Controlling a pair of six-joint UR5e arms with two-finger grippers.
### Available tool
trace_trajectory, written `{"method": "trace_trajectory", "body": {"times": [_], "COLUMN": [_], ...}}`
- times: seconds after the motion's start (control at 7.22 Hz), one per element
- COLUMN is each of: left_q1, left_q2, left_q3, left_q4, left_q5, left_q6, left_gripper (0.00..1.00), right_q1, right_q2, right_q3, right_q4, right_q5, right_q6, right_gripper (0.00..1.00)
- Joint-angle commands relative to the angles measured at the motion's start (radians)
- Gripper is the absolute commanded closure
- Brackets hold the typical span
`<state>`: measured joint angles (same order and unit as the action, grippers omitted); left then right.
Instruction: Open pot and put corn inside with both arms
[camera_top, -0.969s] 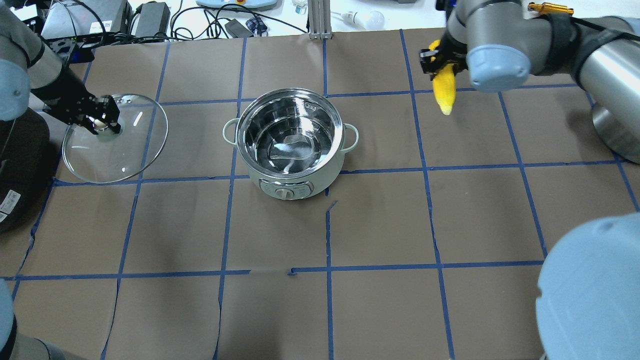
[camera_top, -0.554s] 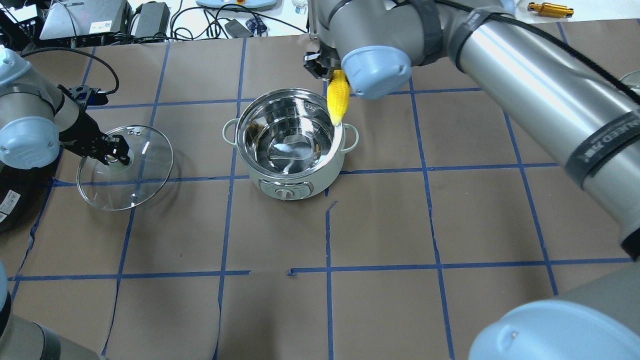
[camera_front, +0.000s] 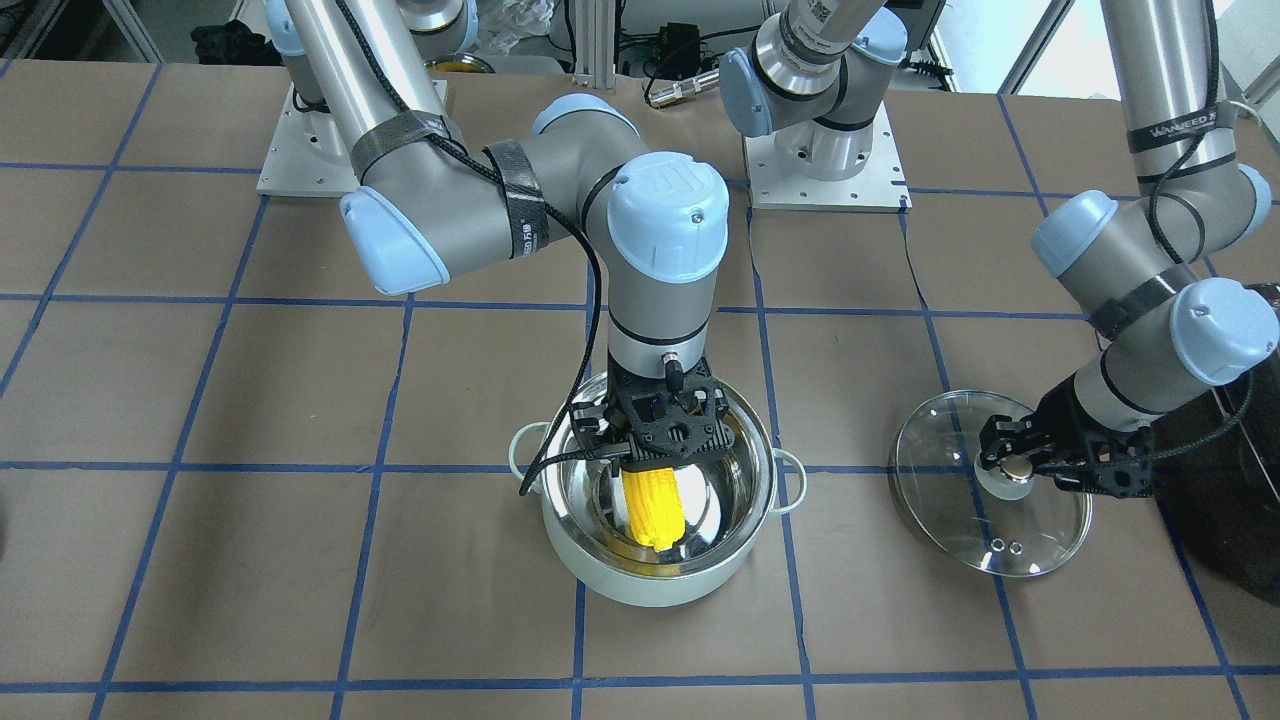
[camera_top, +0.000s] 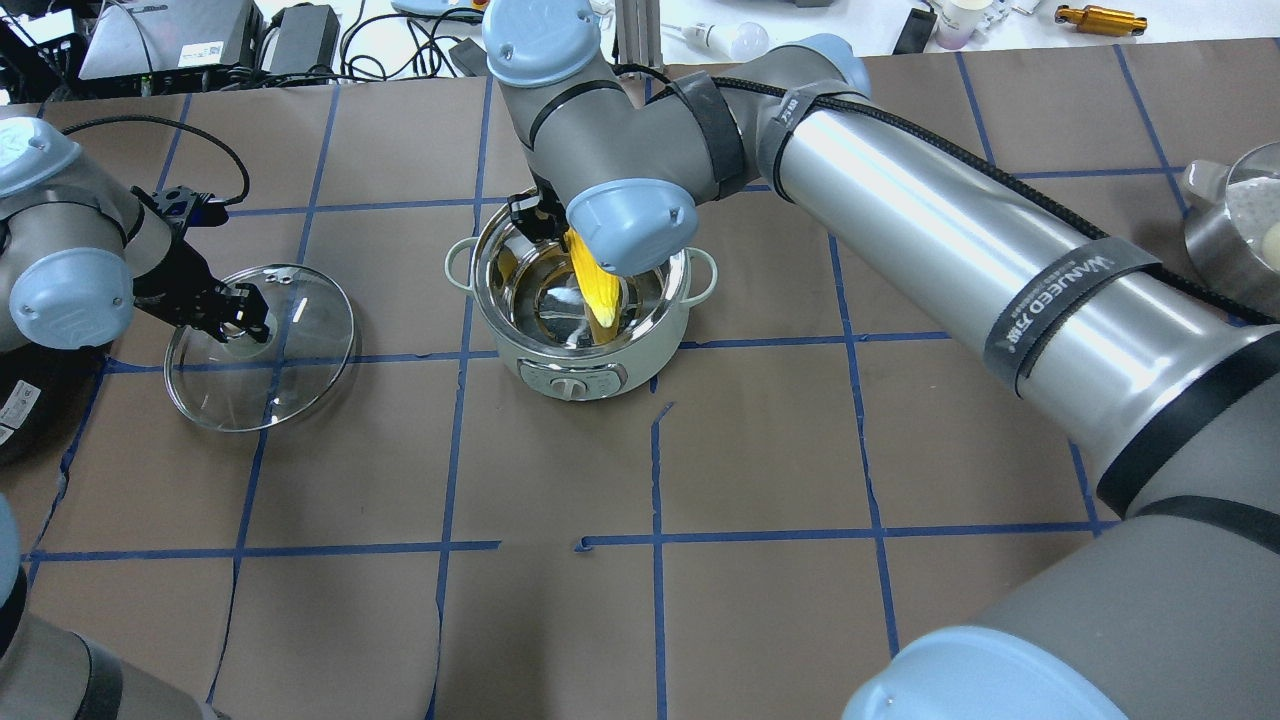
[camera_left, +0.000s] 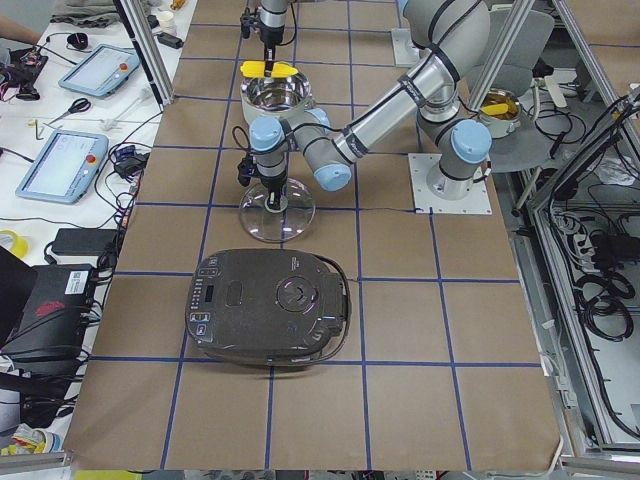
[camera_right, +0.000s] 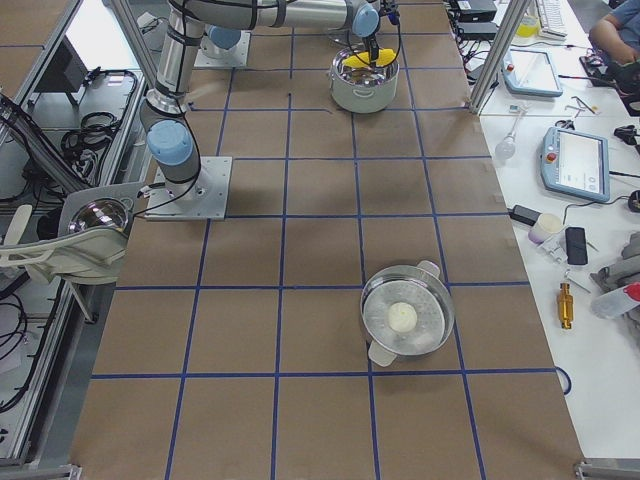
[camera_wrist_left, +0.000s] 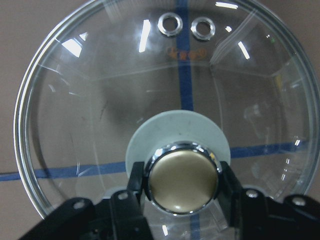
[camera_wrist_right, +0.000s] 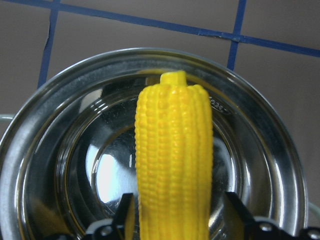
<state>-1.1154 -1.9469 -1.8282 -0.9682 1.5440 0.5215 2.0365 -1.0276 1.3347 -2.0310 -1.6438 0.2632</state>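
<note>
The mint-green pot (camera_top: 575, 378) stands open at the table's middle, its steel inside showing; it also shows in the front view (camera_front: 650, 592). My right gripper (camera_front: 650, 462) is opening and letting go of the yellow corn (camera_top: 597, 290), tip down inside the pot's mouth, above the bottom. The right wrist view shows the corn (camera_wrist_right: 172, 160) between the fingers over the steel bowl. My left gripper (camera_top: 240, 318) is shut on the beige knob (camera_wrist_left: 182, 182) of the glass lid (camera_top: 285, 375), held low and tilted over the table to the pot's left.
A large black appliance (camera_left: 270, 305) lies on the table beyond the lid on my left. A steel steamer pot (camera_right: 405, 320) with a white lump in it stands at the far right. Blue tape lines cross the brown table cover.
My right arm has swung left with the corn, from the far right to over the pot. My left gripper has carried the lid nearer and lower.
</note>
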Motion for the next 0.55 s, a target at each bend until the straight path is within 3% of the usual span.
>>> {"method": "trace_trajectory", "body": {"times": [0.0, 0.14, 0.42], "left_q1": [-0.012, -0.024, -0.084], "left_q2": [0.026, 0.048, 0.135], "left_q3": [0.007, 0.013, 0.106], "left_q4": [-0.007, -0.012, -0.203], "left_q5": [0.005, 0.008, -0.019], "left_q6": [-0.047, -0.054, -0.194], "left_gripper": [0.06, 0.05, 0.05], "right_q1": [0.001, -0.019, -0.16], "right_q2": [-0.014, -0.046, -0.135], "right_q3": [0.014, 0.009, 0.023], "right_q4": [0.0, 0.003, 0.082], "right_q5": [-0.01, -0.02, -0.034], "right_q6": [-0.015, -0.016, -0.031], "right_gripper": [0.0, 0.0, 0.0]}}
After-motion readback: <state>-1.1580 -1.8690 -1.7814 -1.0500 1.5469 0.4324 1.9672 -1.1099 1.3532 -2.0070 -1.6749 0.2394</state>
